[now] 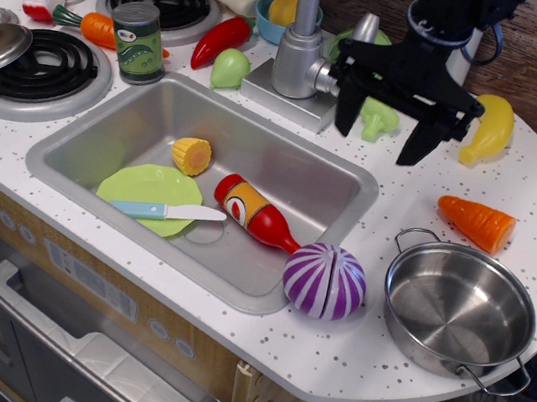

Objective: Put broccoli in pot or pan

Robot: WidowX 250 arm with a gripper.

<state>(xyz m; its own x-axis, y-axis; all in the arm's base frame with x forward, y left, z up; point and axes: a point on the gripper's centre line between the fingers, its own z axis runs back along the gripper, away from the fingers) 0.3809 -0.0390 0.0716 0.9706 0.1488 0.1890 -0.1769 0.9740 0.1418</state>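
Approach step, judging by the layout: gripper (380, 135) spread wide and empty just right of the faucet (303, 39), fingers straddling the broccoli (376, 119) on the counter. Steel pot (458, 312) well apart, toward the front edge, empty. Next: descend over the floret, clamp, lift, carry to the pot.

The black arm is reaching down from the upper right, its end effector (378, 142) pointing downward with both dark fingers (346, 112) spread wide apart, hanging just above the desk and gripping nothing.
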